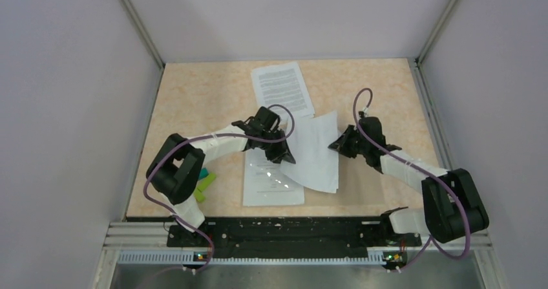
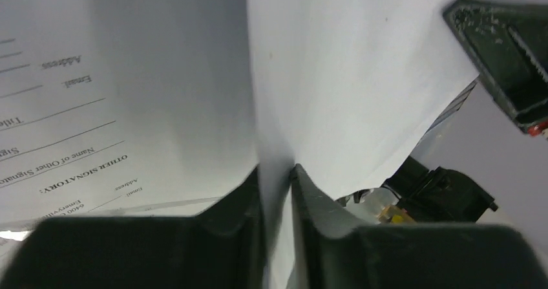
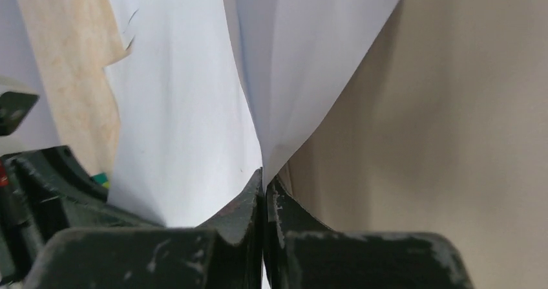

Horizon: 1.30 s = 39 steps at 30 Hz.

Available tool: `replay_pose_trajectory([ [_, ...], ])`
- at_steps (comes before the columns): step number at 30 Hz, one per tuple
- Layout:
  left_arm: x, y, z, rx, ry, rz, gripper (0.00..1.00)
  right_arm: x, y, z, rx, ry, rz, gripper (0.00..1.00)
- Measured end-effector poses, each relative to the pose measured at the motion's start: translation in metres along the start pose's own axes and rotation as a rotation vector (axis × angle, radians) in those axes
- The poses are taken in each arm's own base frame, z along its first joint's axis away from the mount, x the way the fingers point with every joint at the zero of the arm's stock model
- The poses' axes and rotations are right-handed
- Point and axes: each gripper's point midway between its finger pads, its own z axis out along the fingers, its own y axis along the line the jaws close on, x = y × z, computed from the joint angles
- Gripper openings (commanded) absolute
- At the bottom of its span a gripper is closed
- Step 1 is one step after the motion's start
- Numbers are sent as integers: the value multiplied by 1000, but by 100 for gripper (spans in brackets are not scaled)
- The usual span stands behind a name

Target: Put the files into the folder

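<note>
A white sheet (image 1: 316, 153), blank side up, hangs lifted between my two grippers over the middle of the table. My left gripper (image 1: 287, 154) is slightly open at its left edge; the paper (image 2: 355, 75) runs between the jaws of the gripper (image 2: 276, 172). My right gripper (image 1: 336, 143) is shut on its right edge; the jaws of the gripper (image 3: 263, 176) pinch the sheet (image 3: 187, 127). The tan folder (image 1: 362, 187) lies flat under and right of the held sheet and fills the right of the right wrist view (image 3: 452, 140). A printed sheet (image 1: 271, 182) lies front left, also in the left wrist view (image 2: 64, 108). Another printed sheet (image 1: 279, 85) lies at the back.
Green and teal blocks (image 1: 205, 182) lie by the left arm's base, near the table's left edge. Grey walls close the table on the left, back and right. The speckled tabletop (image 1: 194, 101) shows at the back left.
</note>
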Motion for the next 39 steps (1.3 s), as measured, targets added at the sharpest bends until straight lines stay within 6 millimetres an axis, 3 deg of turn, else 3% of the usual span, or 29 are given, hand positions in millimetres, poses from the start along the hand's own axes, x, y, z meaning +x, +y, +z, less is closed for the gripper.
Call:
replay_pose_trajectory([
  [4,-11,-22,-4,24,-33,101,46,-33,2,-12,111,-76,-120,0],
  [9,-22,-48,2,27,-76,237,47,-89,29,-58,186,-250,-262,0],
  [12,-19,-54,16,-1,-76,301,47,-107,44,-84,205,-316,-300,0],
  [20,-6,-47,54,-110,-73,397,44,-128,57,-133,284,-381,-340,0],
  [26,-6,-45,65,-157,-113,426,41,-140,66,-160,314,-428,-357,0],
  [34,-44,-46,59,-259,-298,432,39,-144,72,-172,315,-448,-365,0],
  [39,-63,-54,67,-277,-358,433,38,-142,71,-172,318,-438,-365,0],
])
